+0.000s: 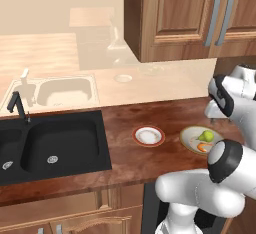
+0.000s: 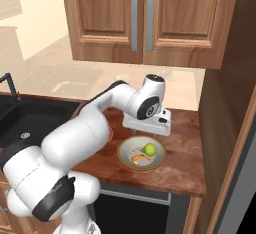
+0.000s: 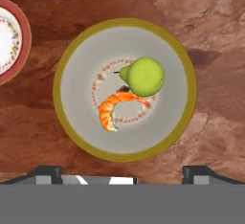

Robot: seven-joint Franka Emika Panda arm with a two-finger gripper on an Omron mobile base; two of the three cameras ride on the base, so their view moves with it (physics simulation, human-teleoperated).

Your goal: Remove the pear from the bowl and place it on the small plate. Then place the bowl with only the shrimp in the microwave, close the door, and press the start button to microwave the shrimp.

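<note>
A cream bowl point(image 3: 81, 113) with a tan-gold rim sits on the brown counter, and it is also in the base views point(image 1: 186, 137) point(image 2: 122, 153). Inside it, a yellow-green pear point(image 3: 143, 77) point(image 1: 206, 136) point(image 2: 149, 150) rests against an orange shrimp point(image 3: 112, 106) point(image 1: 202, 148) point(image 2: 136, 157). Left of the bowl lies the small red-rimmed plate point(image 1: 148, 136) point(image 3: 7, 41), with nothing on it. My gripper point(image 3: 123, 175) point(image 1: 216, 115) point(image 2: 146, 133) hovers above the bowl, pointing down, open and holding nothing. The microwave and its door are out of view.
A black double sink point(image 1: 55, 145) with a dark faucet point(image 1: 17, 105) takes up the counter's left end. Wooden wall cabinets point(image 1: 190, 13) point(image 2: 145, 18) hang above the work area. A tall wooden side panel point(image 2: 225, 128) closes off the right.
</note>
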